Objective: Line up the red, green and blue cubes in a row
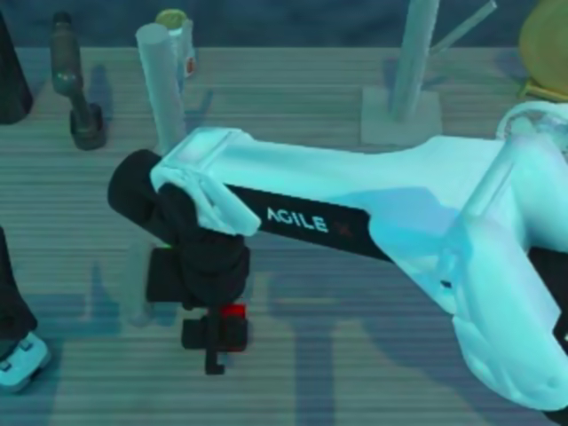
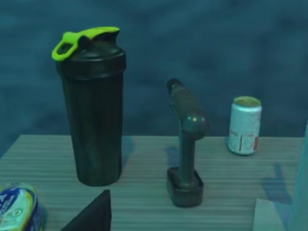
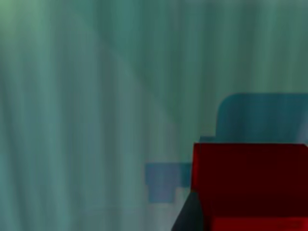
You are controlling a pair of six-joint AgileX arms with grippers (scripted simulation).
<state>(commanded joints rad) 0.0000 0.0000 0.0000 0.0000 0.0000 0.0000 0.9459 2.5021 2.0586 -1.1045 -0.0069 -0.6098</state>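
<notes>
Near the middle of the table: your right gripper (image 1: pixel 216 342) hangs low, reaching in from the right side.
Red cube: the red cube (image 1: pixel 234 311) peeks out right at the gripper, a bit to its right.
Right gripper grip: the red cube fills the corner of the right wrist view (image 3: pixel 250 185), very close, so it looks held. You cannot see the fingers well enough to be sure.
Green and blue cubes: you cannot see them in any view. The big arm may hide them.
Nearer arm: the right arm is on the red cube. The left arm sits at the left edge of the table.
Left gripper: only partly in sight, but it seems to hold nothing.
What only the left wrist view shows: a tall dark bottle (image 2: pixel 93 110) with a green lid, a drill (image 2: pixel 186 144) and a blue-labelled tin at the far left.
What only the top view shows: where the red cube lies on the table (image 1: pixel 355 373).
Next move, a guess: you must find the other two cubes first to know which way the row runs.
</notes>
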